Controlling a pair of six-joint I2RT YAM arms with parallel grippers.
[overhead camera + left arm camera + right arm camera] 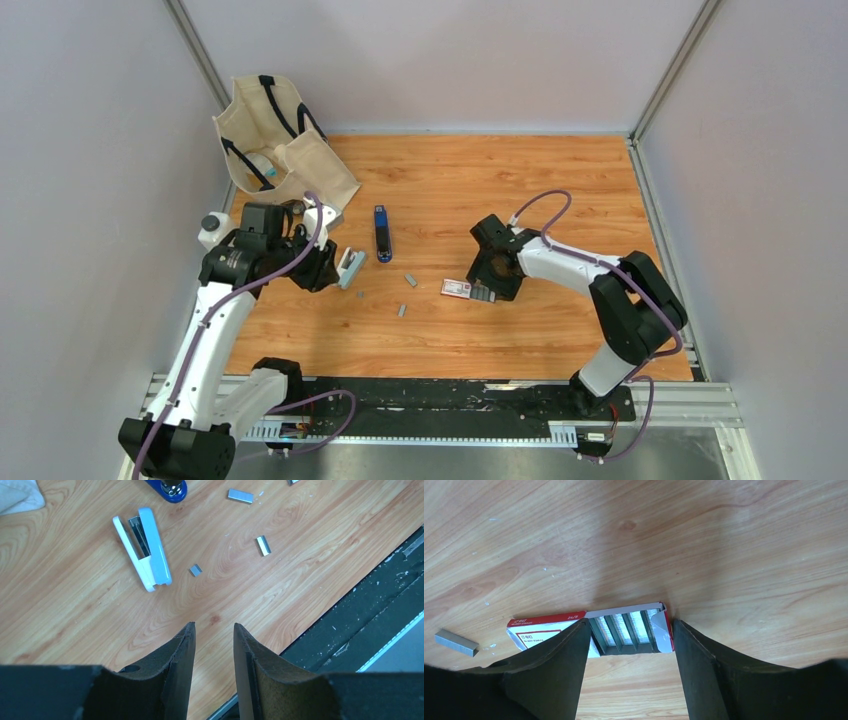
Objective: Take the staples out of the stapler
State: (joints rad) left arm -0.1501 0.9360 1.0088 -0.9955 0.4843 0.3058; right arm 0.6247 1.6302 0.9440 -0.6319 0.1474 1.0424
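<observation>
Nearest the bases, the left pincer [214, 627] hangs over bare wood of the tabletop [560, 200], jaws parted and nothing between them. Just ahead of it lie three loose strips of staples [263, 545], apart from one another. The smallest is closest to the white stapler [150, 555], which lies hinged open with its metal channel showing.

At about the same depth to the right, the right pincer [630, 625] is low over a red-and-white box [541, 632]. Its jaws stand wide and straddle the box's open end, where packed grey rows show in the tray. One finger covers part of the sleeve, and the pincer clamps nothing.

Farther back, between the two arms, a blue stapler [383, 233] lies flat on the wood. Beyond it, in the far-left corner, slumps a cloth bag [280, 150] with dark handles
</observation>
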